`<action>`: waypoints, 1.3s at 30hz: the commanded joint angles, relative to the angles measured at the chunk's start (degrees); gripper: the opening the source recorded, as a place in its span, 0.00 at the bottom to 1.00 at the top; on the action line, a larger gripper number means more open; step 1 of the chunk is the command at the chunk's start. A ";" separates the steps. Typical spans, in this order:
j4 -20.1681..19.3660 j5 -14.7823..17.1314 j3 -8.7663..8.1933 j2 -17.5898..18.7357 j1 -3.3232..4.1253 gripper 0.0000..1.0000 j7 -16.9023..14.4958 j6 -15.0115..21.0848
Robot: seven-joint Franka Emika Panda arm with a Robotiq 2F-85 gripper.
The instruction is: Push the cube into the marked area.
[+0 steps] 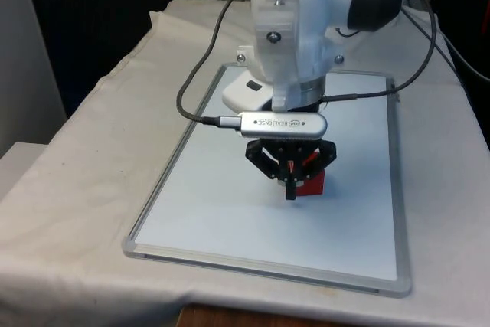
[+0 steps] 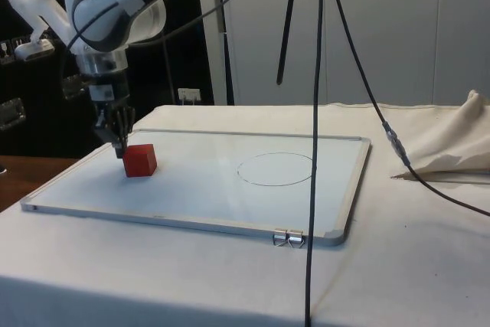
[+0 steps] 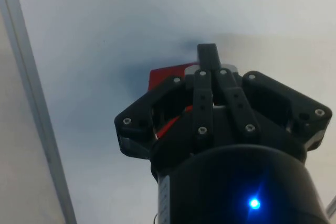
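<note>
Nearest, whiteboard lies on the table. My end effector, fingers clenched together, touches the red cube, well apart from the drawn circle.

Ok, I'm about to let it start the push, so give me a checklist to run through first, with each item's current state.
1. Gripper shut to one tip: ok.
2. Tip down at the red cube, on the side away from the marked circle: ok.
3. Tip actually touching the cube: cannot tell.
4. Cube flat on the whiteboard, outside the circle: ok.
5. Board between cube and circle free of obstacles: ok.
6. Hanging cable clear of the path: cannot tell.
</note>
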 commanded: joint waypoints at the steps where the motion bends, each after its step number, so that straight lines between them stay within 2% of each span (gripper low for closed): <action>1: -2.75 0.17 0.11 -1.60 -0.11 0.00 -0.34 1.38; 5: -3.09 0.11 -0.06 -2.06 0.00 0.00 -0.29 0.92; 6: -0.17 0.00 -0.11 -0.29 0.00 0.00 -0.06 -0.34; 7: -3.15 0.06 -0.06 -2.12 0.00 0.00 -0.23 0.80; 14: -4.41 0.40 0.29 -2.98 0.11 0.00 -0.17 0.11; 15: -1.83 0.11 0.06 -1.49 0.11 0.00 -0.06 -1.09; 16: -4.64 0.46 0.34 -3.15 0.06 0.00 -0.23 -0.11; 24: -6.53 1.38 0.34 -4.30 0.11 0.00 -0.63 -2.75; 25: -4.47 1.09 0.11 -3.09 0.23 0.00 -0.34 -3.44; 26: -7.05 1.49 0.34 -4.58 0.11 0.00 -0.69 -3.27; 33: -8.82 2.12 0.34 -5.67 0.11 0.00 -0.97 -4.98; 35: -8.14 2.12 0.11 -5.27 0.29 0.00 -0.92 -5.84; 36: -9.68 2.29 0.29 -6.19 0.46 0.00 -0.97 -5.33; 39: -10.94 2.35 0.40 -6.93 0.69 0.00 -0.97 -5.56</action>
